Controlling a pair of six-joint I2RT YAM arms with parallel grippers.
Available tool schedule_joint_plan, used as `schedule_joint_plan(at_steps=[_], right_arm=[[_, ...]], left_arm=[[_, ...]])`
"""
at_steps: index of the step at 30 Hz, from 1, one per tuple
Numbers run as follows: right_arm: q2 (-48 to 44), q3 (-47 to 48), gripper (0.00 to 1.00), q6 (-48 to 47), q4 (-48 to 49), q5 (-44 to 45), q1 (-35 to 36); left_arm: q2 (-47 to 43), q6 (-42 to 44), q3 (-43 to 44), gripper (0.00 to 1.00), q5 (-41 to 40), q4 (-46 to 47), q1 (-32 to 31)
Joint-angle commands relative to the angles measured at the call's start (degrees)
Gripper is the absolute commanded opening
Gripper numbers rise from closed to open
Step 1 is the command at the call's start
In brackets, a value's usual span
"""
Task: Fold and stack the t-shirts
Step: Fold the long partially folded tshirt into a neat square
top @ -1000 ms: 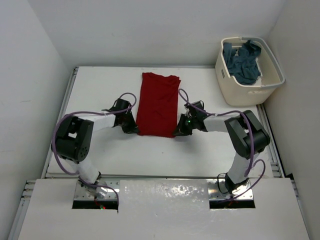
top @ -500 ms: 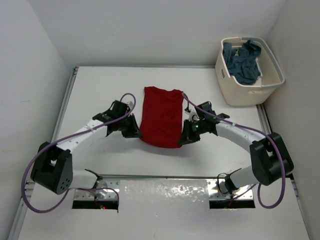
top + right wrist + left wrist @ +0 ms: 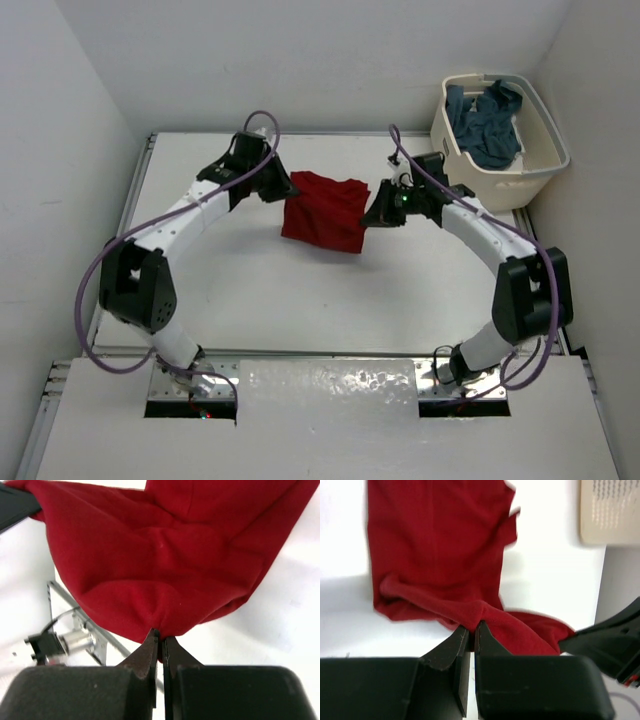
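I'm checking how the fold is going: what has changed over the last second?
Both arms carried the near edge of the plain red cloth t-shirt away from the bases toward its far edge, doubling it over. The left fingers and right fingers stayed shut on that edge. The slate blue-grey t-shirt and cream perforated plastic laundry basket did not move.

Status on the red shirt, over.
Left gripper, right gripper shut on red t-shirt, opposite sides. Held edge raised, rest on table. Nothing blocking.
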Motion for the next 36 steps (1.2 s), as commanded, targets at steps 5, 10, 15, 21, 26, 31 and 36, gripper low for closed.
schedule_joint_plan(at_steps=[5,10,15,21,26,31,36], right_arm=[[9.74,12.96,0.0,0.42,3.46,-1.72,-3.68],[15.89,20.44,0.0,1.73,3.64,-2.77,-5.61],[21.96,26.23,0.0,2.88,4.43,-3.65,-7.55],[33.02,33.18,0.0,6.38,7.49,-6.64,-9.48],[39.71,36.17,0.0,11.49,16.89,-7.08,-11.06],[48.5,46.36,0.36,13.33,17.52,-5.94,-12.03],[47.21,53.4,0.99,10.53,12.78,-5.59,-12.03]], left_arm=[[10.53,1.52,14.22,0.0,-0.08,1.39,4.14],[16.76,2.66,21.43,0.0,0.45,2.71,5.54],[24.4,3.71,30.56,0.0,0.89,2.97,5.9],[34.24,3.36,39.09,0.0,2.64,3.93,6.51],[41.2,2.58,45.15,0.0,2.56,9.82,6.51],[48.23,2.3,52.27,0.64,1.94,13.34,6.86],[46.49,2.74,55.55,1.0,2.38,12.37,7.22]])
